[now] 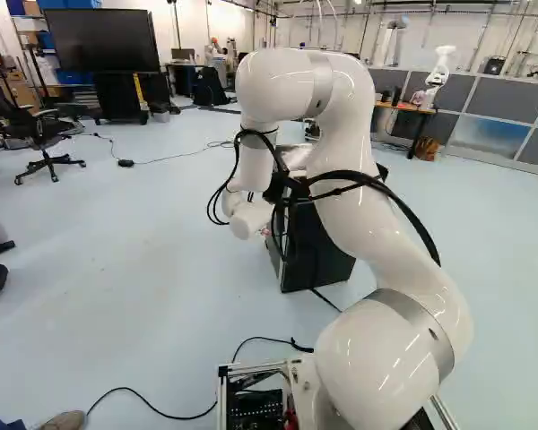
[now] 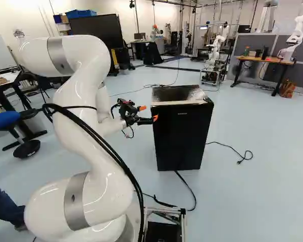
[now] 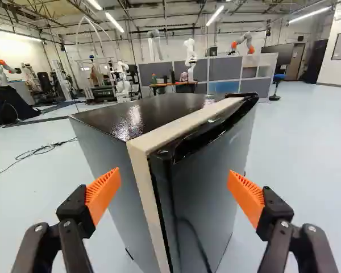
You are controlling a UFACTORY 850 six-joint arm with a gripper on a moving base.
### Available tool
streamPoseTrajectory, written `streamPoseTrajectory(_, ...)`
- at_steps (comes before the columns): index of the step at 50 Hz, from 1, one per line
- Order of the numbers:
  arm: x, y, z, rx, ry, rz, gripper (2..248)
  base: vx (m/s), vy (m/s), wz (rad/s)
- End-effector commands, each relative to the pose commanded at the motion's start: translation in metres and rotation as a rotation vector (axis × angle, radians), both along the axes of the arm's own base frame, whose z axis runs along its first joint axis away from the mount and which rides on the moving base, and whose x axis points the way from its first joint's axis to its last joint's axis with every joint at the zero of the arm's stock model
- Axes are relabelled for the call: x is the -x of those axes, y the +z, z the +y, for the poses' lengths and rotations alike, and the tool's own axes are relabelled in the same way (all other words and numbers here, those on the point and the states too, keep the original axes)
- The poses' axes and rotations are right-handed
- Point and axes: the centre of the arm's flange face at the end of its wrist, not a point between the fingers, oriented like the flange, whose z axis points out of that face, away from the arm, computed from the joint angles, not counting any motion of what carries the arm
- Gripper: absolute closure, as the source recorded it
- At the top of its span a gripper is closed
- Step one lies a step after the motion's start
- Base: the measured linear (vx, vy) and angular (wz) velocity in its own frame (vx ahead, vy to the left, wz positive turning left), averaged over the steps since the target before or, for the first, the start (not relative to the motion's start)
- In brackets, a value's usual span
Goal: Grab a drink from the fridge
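Fridge: the black, boxy fridge [image 2: 182, 136] stands upright on the pale, smooth floor [image 2: 262, 196], ahead of the arm [image 2: 98, 171]. Its top is flat and shiny, with bright spots of light on it.
Fridge front: the door [image 3: 210, 182] is dark and shiny too. A flat, pale strip [image 3: 146, 187] runs along its top and down its edge.
Drink: the inside of the fridge is hidden, so it can't be told where a drink is.
Arm: white, smooth and round like fat pipes, with grey rings and loose black cables [image 2: 96, 128].
Tool: the tool [image 2: 149, 113] is wide open and has hold of nothing. It has two black fingers with orange, ridged pads [image 3: 104, 193]. In the wrist view, the fridge's near corner is ahead, between the two fingers. It can't be told if a pad touches the fridge.
In the way: a black cord [image 2: 188, 189] bends over the floor between the fridge and the base [image 2: 164, 222].
Far back: a wooden desk [image 2: 269, 60], another robot [image 2: 294, 38] and a big dark screen [image 1: 101, 40].
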Motion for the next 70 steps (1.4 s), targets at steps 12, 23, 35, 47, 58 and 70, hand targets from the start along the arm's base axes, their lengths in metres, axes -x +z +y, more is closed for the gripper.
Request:
streamPoseTrajectory(12, -0.001, 0.0, -0.004, -0.001, -0.016, 0.0, 3, 0.0, 0.0, 0.0)
streamPoseTrajectory(23, -0.001, 0.0, -0.008, -0.002, -0.031, -0.001, 3, 0.0, 0.0, 0.0)
streamPoseTrajectory(35, -0.002, 0.0, -0.012, -0.003, -0.049, -0.001, 3, 0.0, 0.0, 0.0)
streamPoseTrajectory(47, -0.002, -0.001, -0.016, -0.004, -0.066, -0.001, 3, 0.0, 0.0, 0.0)
streamPoseTrajectory(58, -0.003, -0.001, -0.019, -0.005, -0.083, -0.002, 3, 0.0, 0.0, 0.0)
streamPoseTrajectory(70, -0.003, -0.001, -0.023, -0.007, -0.1, -0.002, 3, 0.0, 0.0, 0.0)
